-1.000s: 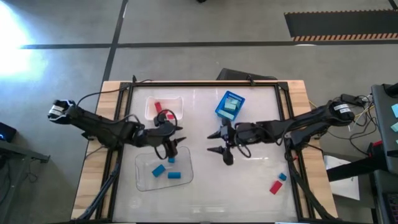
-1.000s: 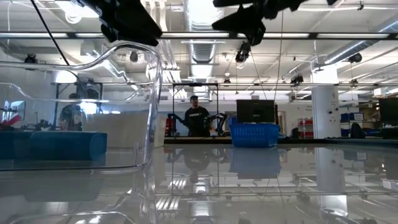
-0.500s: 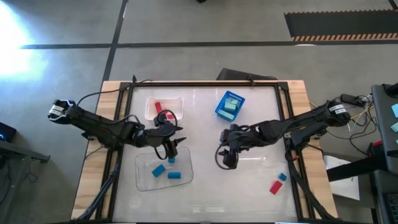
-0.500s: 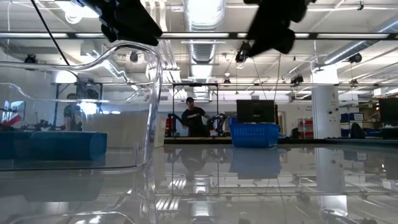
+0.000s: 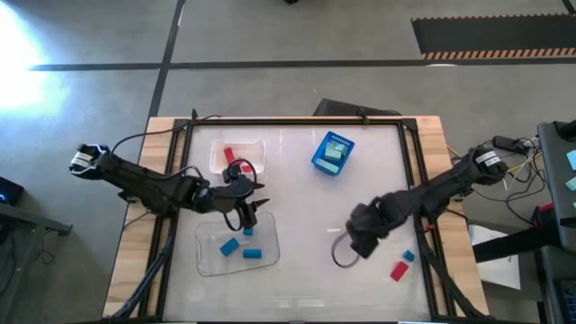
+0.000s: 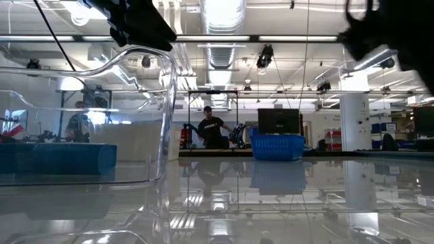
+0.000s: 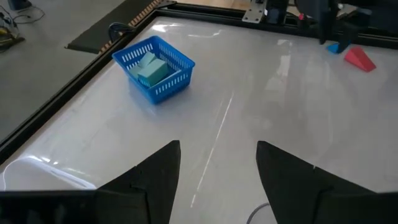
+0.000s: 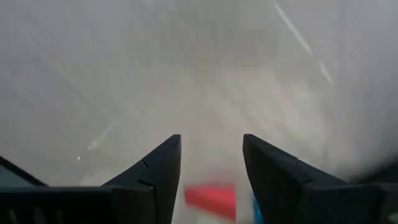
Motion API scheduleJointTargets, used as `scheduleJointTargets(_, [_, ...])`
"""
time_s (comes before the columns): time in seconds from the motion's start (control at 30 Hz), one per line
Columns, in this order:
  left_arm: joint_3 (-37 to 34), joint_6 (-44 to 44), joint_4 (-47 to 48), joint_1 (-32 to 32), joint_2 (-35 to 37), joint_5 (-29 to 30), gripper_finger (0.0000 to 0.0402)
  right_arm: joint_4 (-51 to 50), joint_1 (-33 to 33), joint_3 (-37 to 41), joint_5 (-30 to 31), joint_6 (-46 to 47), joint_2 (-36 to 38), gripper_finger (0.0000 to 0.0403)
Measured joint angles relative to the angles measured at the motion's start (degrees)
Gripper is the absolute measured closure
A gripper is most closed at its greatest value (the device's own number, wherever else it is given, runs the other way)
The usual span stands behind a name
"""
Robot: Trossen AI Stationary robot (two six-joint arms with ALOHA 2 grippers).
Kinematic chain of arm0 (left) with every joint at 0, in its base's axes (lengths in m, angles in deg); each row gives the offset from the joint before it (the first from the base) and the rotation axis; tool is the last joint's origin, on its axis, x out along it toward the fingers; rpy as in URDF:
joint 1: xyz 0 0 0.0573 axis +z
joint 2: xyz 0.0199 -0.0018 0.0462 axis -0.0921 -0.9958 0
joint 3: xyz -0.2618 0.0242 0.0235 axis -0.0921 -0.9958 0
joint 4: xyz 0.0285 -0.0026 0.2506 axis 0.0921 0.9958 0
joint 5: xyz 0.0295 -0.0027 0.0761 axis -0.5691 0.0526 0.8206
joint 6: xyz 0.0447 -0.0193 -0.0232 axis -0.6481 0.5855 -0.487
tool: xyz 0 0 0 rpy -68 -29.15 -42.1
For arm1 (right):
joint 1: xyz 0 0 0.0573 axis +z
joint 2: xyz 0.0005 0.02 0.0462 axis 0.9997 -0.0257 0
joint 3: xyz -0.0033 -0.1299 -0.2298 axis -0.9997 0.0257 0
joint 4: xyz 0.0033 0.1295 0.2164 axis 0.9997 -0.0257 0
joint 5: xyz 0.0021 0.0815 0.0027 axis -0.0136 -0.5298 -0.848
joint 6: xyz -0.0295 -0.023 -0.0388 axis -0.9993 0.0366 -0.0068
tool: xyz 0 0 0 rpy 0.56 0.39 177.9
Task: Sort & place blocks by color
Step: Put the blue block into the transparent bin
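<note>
Two loose blocks lie flat on the table at the near right, a red block [image 5: 399, 270] and a small blue block [image 5: 409, 256]. My right gripper [image 5: 360, 241] points down just left of them, open. In the right wrist view the red block [image 8: 210, 198] shows below the gap between its fingers, blurred. My left gripper [image 5: 256, 200] hangs open and holds nothing, above the far edge of the clear tray [image 5: 205, 261], which holds blue blocks [image 5: 229, 246]. Mint blocks [image 7: 151, 67] lie in the blue bin [image 5: 317, 162]. Red blocks [image 5: 229, 155] lie in the white tray [image 5: 216, 144].
The table top is glossy, with a black frame [image 5: 409, 171] round it. The right arm's cable loop [image 5: 342, 258] hangs near the table beside the gripper. In the low view the clear tray's wall [image 6: 163, 135] fills the left, and a person [image 6: 213, 129] stands far behind the table.
My right gripper has swung from the table's middle toward the near right, toward the loose red and blue blocks. It has sunk, rolled, and tipped from about level to pointing down. No block has moved.
</note>
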Motion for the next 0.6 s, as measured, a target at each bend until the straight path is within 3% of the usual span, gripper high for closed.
scheduleJointTargets(0.33, [-0.04, -0.01, 0.00, 0.00, 0.00, 0.00, 0.0207, -1.03, 14.58, 3.64, -11.79, 25.56, 0.00, 0.0231])
scheduleJointTargets(0.6, [-0.06, -1.61, -0.01, 0.00, 0.00, 0.02, 0.0207, -2.74, 21.46, 4.86, -12.33, 12.03, -1.45, 0.0191])
